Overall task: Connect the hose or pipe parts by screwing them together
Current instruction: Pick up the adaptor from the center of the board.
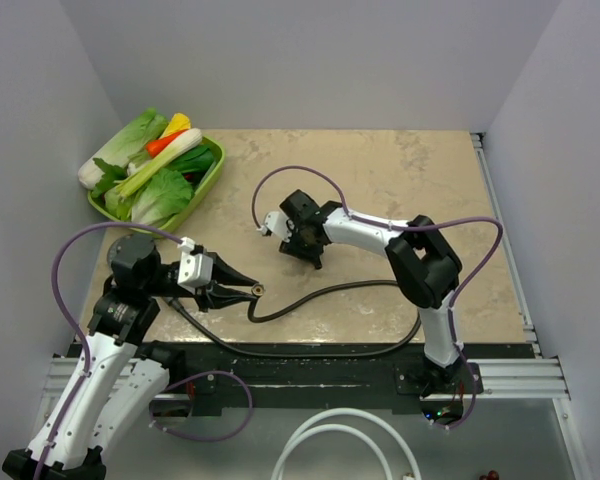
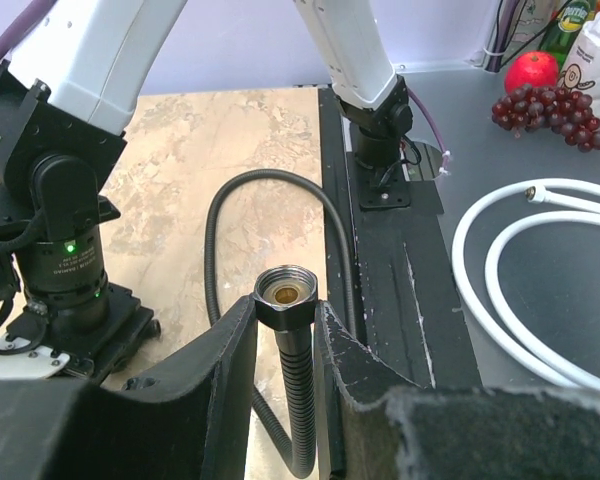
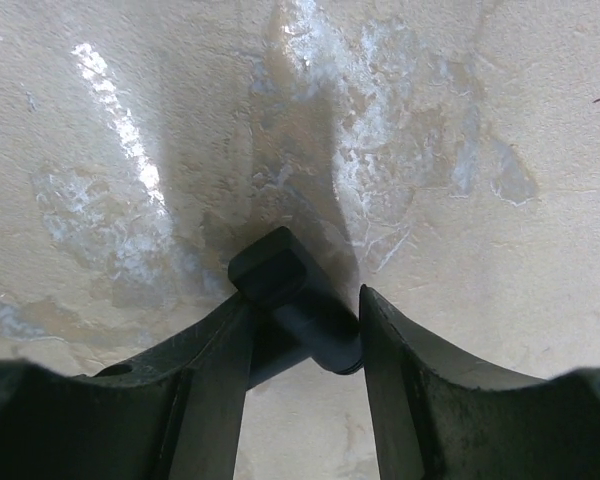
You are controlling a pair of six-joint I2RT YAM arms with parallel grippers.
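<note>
My left gripper (image 1: 246,292) is shut on the hexagonal end nut (image 2: 285,293) of the dark flexible hose (image 1: 332,289). It holds the nut's open mouth up, above the table's near left. The rest of the hose loops over the table to the right and back along the front edge (image 2: 223,215). At the table's middle my right gripper (image 1: 305,252) points down over the small black T-shaped fitting (image 3: 290,285). That fitting lies on the tabletop between the fingers, with both jaws still closing on it.
A green tray (image 1: 208,186) of vegetables stands at the back left. A black rail (image 1: 310,368) runs along the front edge. A thick white looped tube (image 1: 330,440) lies below it. Grapes (image 2: 555,110) and a red apple (image 2: 532,70) sit off the table.
</note>
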